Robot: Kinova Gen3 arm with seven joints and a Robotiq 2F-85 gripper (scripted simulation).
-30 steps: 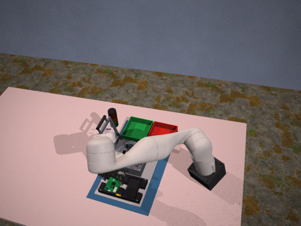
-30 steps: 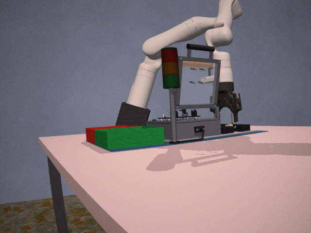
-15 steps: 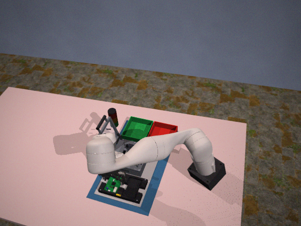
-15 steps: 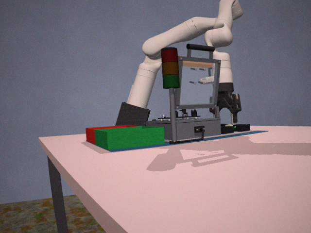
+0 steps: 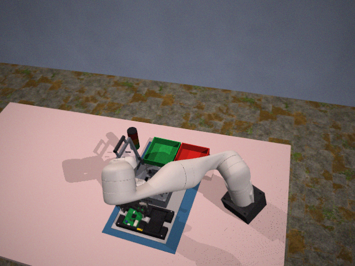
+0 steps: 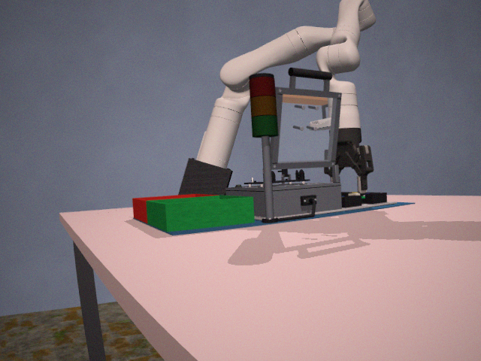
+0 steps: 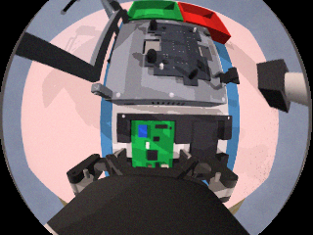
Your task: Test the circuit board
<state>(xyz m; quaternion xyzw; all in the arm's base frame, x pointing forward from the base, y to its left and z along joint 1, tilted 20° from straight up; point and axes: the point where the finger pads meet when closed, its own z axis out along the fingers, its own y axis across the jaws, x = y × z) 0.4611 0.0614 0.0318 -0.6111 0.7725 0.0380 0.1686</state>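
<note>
One green rectangular circuit board (image 5: 132, 216) (image 7: 153, 143) lies component side up in the black slotted tray (image 5: 157, 220) (image 7: 183, 128), occupying one of its recesses; the recess beside it holds nothing. The black two-fingered gripper (image 6: 353, 171) (image 7: 153, 155) points downward at the tray, its fingers spread wide on either side of the board, open and gripping nothing. Whether a fingertip touches the board cannot be determined.

The grey box-shaped tester (image 5: 165, 201) (image 6: 289, 200) (image 7: 139, 90) stands between the tray and the bins, with a dark plate on its top. Its grey-framed lid (image 5: 133, 148) (image 6: 334, 131) (image 7: 104, 51), fitted with a black bar handle (image 5: 119, 144) (image 6: 310, 74) (image 7: 56, 56), stands raised. The board is outside the tester.

The signal light (image 5: 132, 136) (image 6: 264, 105), a column of red, amber and green sections on a grey pole, appears unlit. The open green rectangular bin (image 5: 162, 151) (image 6: 205, 213) (image 7: 155, 11) and the open red rectangular bin (image 5: 192, 151) (image 6: 140, 208) (image 7: 205, 21) sit side by side at the tester's far end from the tray. No board is visible in either; the exterior view hides their floors.
</note>
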